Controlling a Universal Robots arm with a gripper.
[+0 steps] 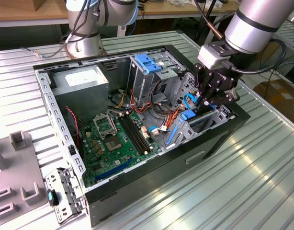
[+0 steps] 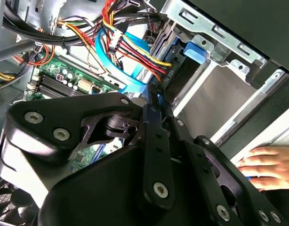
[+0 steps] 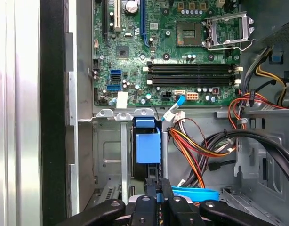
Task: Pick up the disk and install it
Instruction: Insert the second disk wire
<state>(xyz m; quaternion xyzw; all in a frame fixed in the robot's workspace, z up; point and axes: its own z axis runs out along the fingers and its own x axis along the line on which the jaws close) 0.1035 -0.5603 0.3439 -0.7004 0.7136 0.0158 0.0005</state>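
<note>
The disk [image 1: 189, 115] stands on edge in the drive bay at the case's corner on the exterior view's right. Its blue plastic rail [image 3: 148, 145] lies along the slot between the bay's metal walls, and its blue end tab [image 2: 198, 51] sits at the bay's far end. My gripper [image 1: 205, 103] reaches down into the case over the bay. In both wrist views its black fingers are drawn together on the near blue edge of the disk, at the gripper [image 3: 157, 189] and the gripper [image 2: 153, 98]. The bay hides the disk's flat faces.
The open case [image 1: 61, 129] lies on a ribbed metal table. Inside are the motherboard [image 1: 118, 139], a grey power-supply box [image 1: 84, 79], a metal cage with a blue handle [image 1: 147, 62] and loose cables [image 3: 201, 150] beside the bay. A person's hand [image 2: 264, 165] rests by the case.
</note>
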